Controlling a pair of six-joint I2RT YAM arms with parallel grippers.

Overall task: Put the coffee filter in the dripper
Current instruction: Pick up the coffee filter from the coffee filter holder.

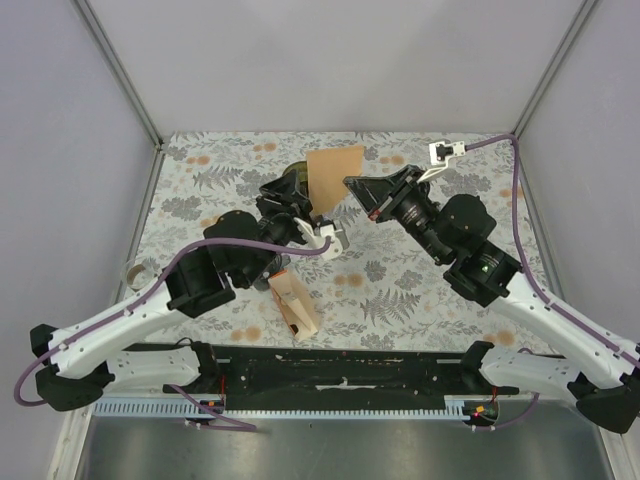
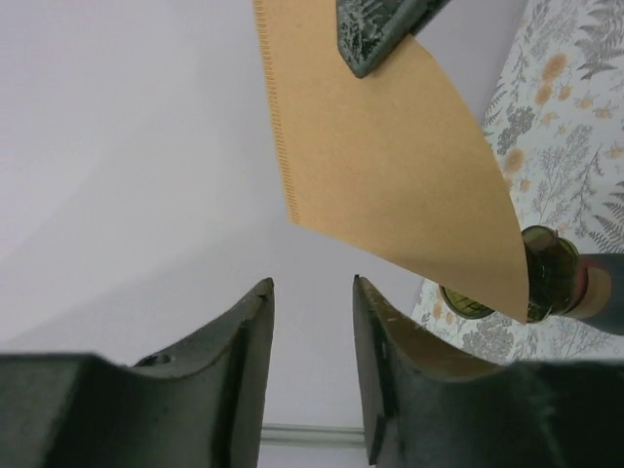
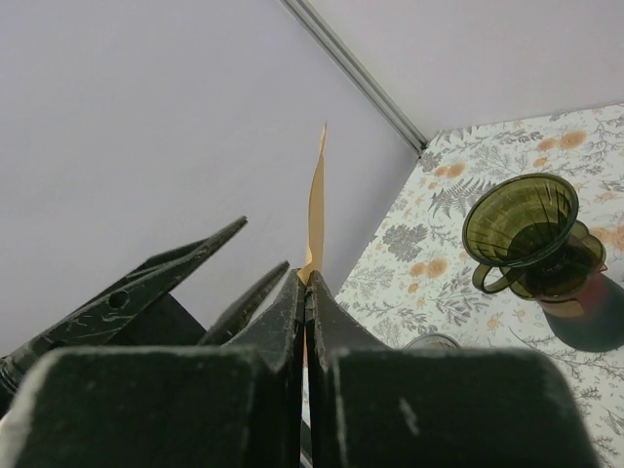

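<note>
1. My right gripper (image 3: 305, 278) is clenched on the coffee filter (image 1: 335, 175). The jaws are pressed together with only the paper's edge pinched between them.
2. The filter is a flat brown fan of paper. I hold it upright in the air by its lower right side. In the top view it is just right of the dripper (image 1: 291, 178), its left edge overlapping the dripper's rim from that angle. It is not seated in the dripper.
3. The dripper is dark olive glass. It stands upright on a grey cup-like vessel on the floral table cover (image 1: 400, 300), mouth up. Its handle shows in my right wrist view.
4. My left gripper (image 2: 312, 327) is released, its jaws apart and gripping nothing. The fingertips point at the filter's lower curved edge with a clear gap between paper and tips. In the top view this gripper is on the near side of the dripper, just beside it and hiding part of the glass.
5. A tan wedge-shaped object (image 1: 293, 305) lies well nearer than the dripper, beside my left forearm.
6. A roll of tape (image 1: 134, 271) sits far left of the dripper, at the table's edge.
</note>
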